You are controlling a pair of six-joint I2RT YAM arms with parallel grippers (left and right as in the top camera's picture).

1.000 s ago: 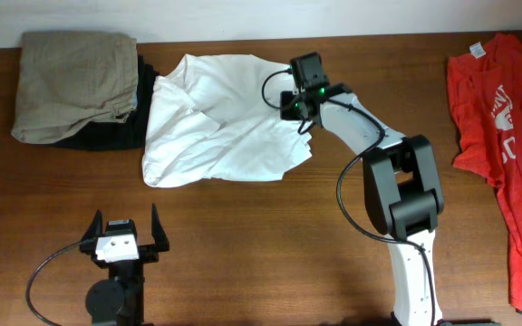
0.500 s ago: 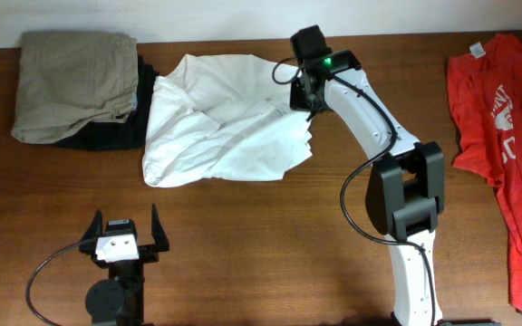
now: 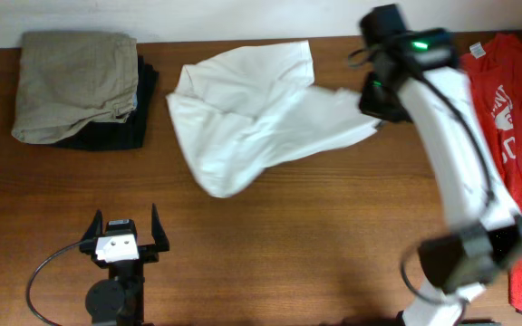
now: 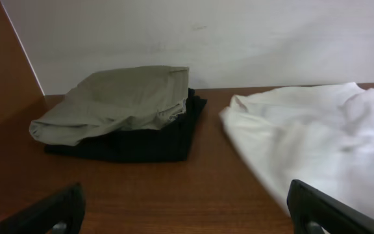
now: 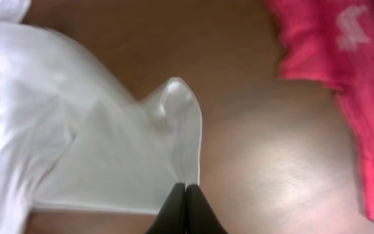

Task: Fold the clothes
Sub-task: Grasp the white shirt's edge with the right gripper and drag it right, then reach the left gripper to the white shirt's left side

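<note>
Far left you have 2 stacked garments, a soft khaki bundle [image 3: 75, 86] on a black garment [image 3: 120, 136]. Your left gripper [image 3: 125, 234] sits low, jaws apart (holding nothing). The white T-shirt [image 3: 252, 118] lies rumpled mid-table, its right edge pinched in your closed right gripper [image 3: 376, 107], that arm reaching far across, beside the red T-shirt [image 3: 506, 136].

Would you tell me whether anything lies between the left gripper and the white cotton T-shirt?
Nothing visible does: only bare wooden table separates the left gripper from the white cotton T-shirt; the folded khaki and black garments lie off to the side.
</note>
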